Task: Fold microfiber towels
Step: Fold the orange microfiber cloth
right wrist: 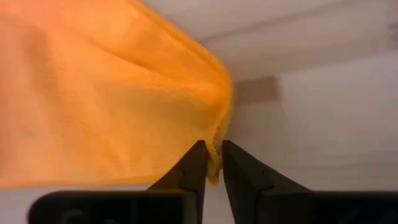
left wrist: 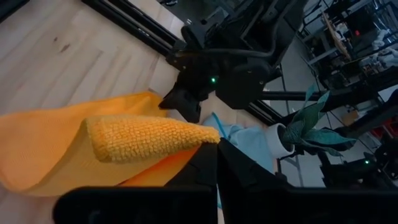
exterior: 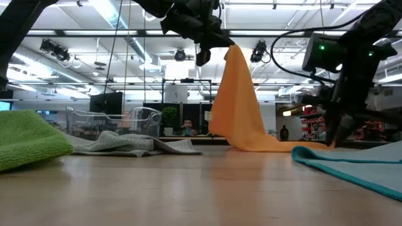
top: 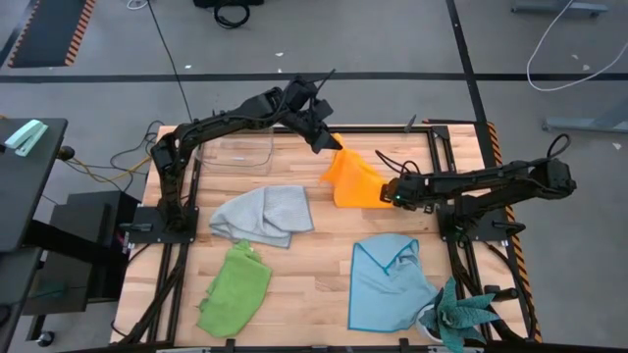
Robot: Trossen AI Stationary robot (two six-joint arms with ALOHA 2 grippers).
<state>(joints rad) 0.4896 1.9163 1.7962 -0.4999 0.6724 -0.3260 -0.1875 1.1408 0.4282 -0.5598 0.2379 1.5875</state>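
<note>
The orange-yellow towel (top: 355, 181) hangs as a tall cone in the low view, and its lower part (exterior: 257, 143) lies on the table. My left gripper (top: 327, 142) is shut on its top, high over the table's far middle. My right gripper (top: 392, 194) is down at table level by the towel's right edge and closing on it. The grey towel (top: 265, 216) lies crumpled left of centre. Near the front left lies the lime green towel (top: 235, 289), and the light blue towel (top: 388, 279) is at the front right. My left gripper pinches a rolled-up corner (left wrist: 155, 138) of the orange-yellow towel between its two fingers, and the tip sticks out past them. That corner is lifted high; the cloth hangs below it down to the table. My right gripper has the towel's hemmed edge (right wrist: 216, 152) at a low corner between its two fingertips. The fingers come steeply from above, slanting in from the table's right. That corner stays low, just above the table top.
A clear plastic box (top: 240, 152) stands at the far left. A teal spiky plant in a white pot (top: 456, 319) stands at the front right corner. Black frame rails run along the table's left and right sides.
</note>
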